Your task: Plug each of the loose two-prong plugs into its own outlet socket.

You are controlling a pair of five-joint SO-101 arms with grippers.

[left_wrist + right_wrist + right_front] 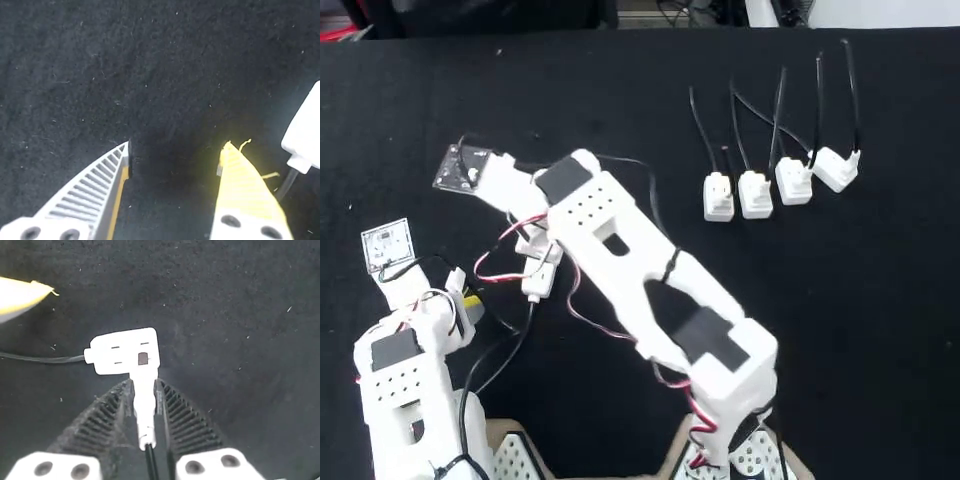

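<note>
My right gripper (144,386) is shut on a white two-prong plug (145,410), whose black cord runs back between the fingers. The plug's front end butts against the edge of a white outlet socket (125,351) lying flat on the black table, slots facing up. The prongs are hidden. In the high view this socket (538,272) lies under the long right arm (620,260). My left gripper (175,147) hovers open and empty over bare cloth, with the socket (305,130) just beside its yellow finger (245,185). That yellow fingertip (22,295) also shows near the socket.
Several white plug-and-socket pairs (755,193) sit in a row at the back right, their black cords trailing toward the far edge. A black cable (510,345) runs from the socket toward the left arm's base (405,390). The black table (860,330) spreads to the right.
</note>
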